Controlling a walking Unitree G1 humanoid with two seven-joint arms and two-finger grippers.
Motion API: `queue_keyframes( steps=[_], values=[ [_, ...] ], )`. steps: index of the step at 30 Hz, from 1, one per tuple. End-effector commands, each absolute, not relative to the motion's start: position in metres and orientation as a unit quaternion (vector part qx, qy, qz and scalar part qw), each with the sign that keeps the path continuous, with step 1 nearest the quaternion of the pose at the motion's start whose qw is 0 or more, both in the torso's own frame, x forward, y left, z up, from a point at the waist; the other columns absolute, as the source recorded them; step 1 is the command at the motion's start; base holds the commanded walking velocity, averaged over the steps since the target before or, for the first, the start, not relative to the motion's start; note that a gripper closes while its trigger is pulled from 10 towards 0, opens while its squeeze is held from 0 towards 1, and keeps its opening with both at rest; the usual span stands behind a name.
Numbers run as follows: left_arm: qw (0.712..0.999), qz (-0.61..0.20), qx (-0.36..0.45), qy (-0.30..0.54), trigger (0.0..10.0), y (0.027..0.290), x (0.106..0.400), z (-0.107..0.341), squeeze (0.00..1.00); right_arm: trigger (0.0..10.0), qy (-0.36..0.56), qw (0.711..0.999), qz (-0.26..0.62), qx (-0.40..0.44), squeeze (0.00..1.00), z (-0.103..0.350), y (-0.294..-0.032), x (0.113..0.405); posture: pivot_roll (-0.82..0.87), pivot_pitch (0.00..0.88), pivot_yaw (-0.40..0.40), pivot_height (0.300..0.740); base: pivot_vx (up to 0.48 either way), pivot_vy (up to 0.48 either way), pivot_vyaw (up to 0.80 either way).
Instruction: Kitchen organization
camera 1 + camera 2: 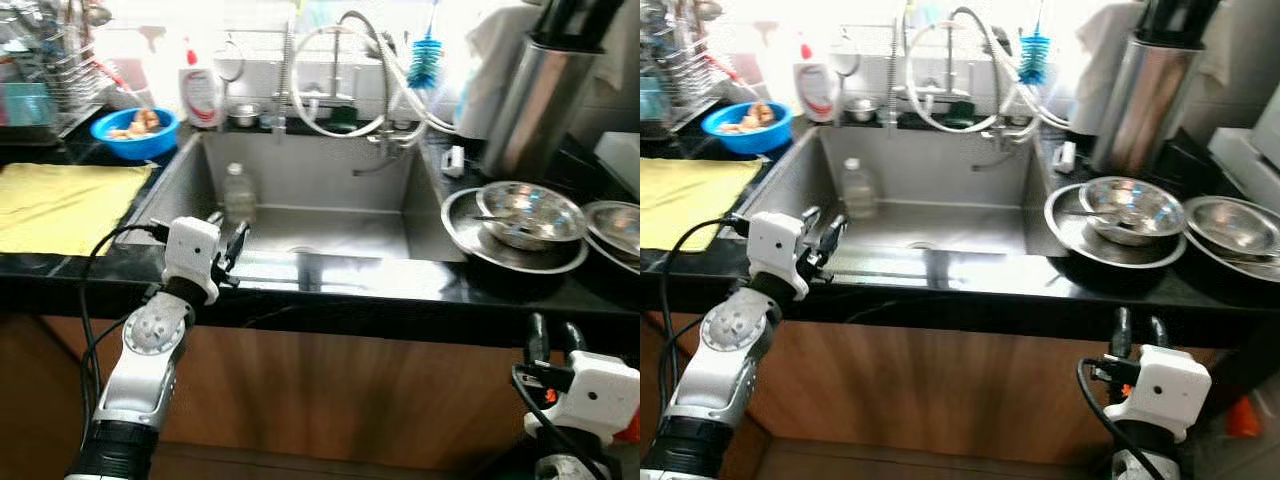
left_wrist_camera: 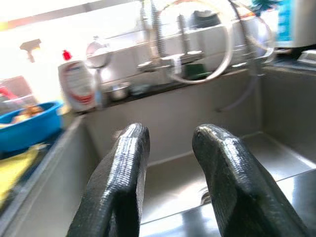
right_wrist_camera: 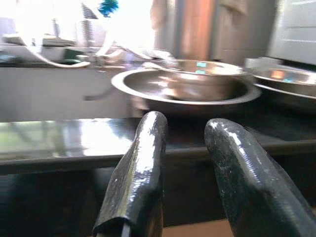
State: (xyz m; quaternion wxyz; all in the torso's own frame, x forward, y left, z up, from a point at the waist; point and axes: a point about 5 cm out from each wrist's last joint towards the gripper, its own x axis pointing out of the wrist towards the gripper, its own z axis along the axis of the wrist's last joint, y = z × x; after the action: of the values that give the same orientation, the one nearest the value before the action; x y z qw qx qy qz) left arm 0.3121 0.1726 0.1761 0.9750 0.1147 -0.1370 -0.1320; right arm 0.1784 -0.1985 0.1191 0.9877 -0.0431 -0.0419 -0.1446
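Observation:
A steel sink (image 1: pixel 330 175) is set in the black counter in front of me, with a clear plastic bottle (image 1: pixel 238 192) standing upright at its left side. My left gripper (image 1: pixel 228 237) hovers over the sink's near left rim, open and holding nothing, pointing towards the bottle. In the left wrist view its two fingers (image 2: pixel 123 168) frame the sink basin. Stacked steel bowls (image 1: pixel 528 212) sit on the counter right of the sink. My right gripper (image 1: pixel 552 335) is open and empty below the counter's front edge, in front of those bowls (image 3: pixel 197 84).
A yellow cloth (image 1: pixel 60 205) covers the left counter, with a blue bowl of food (image 1: pixel 134 130) and a dish rack (image 1: pixel 45 70) behind it. A soap bottle (image 1: pixel 202 90), faucet with hoses (image 1: pixel 340 70) and blue brush (image 1: pixel 425 60) line the back. A tall steel canister (image 1: pixel 540 100) stands at the right.

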Motion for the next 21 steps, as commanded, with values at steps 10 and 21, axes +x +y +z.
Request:
queue_keyframes(
  steps=[10,21],
  values=[
    [0.973,-0.143,0.112,-0.145,10.0,0.162,0.311,0.181,0.00,10.0,-0.038,0.987,-0.151,-0.049,0.00,0.119,-0.200,0.179,0.01,0.000,-0.002,0.740,0.000,0.312,0.00],
    [0.968,-0.164,0.112,-0.155,10.0,0.153,0.308,0.184,0.00,10.0,-0.039,0.987,-0.150,-0.048,0.00,0.118,-0.199,0.181,0.01,0.000,0.000,0.740,0.000,0.000,0.00]
  ],
)
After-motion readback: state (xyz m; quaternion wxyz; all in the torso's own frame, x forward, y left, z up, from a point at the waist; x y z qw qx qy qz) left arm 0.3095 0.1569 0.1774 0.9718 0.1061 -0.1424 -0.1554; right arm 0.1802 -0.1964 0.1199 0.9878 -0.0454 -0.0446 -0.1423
